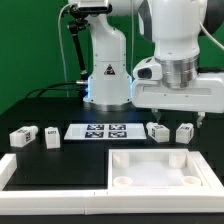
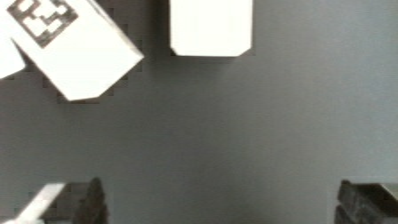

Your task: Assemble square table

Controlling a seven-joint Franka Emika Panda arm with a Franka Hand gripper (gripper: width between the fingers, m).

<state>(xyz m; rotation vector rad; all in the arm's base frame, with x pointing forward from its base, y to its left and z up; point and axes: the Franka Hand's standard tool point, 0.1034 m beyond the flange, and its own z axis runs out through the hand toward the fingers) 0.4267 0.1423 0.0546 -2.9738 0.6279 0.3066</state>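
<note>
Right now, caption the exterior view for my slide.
Open gripper hovers near two of four small white tagged leg blocks; white plastic square tabletop lies in front.

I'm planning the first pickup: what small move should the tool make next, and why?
Probably shift the open tool toward the leg block: it holds nothing, and that block lies beyond its fingers, not between them.

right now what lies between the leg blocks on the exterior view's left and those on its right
The marker board lies there, as the exterior view shows.
</note>
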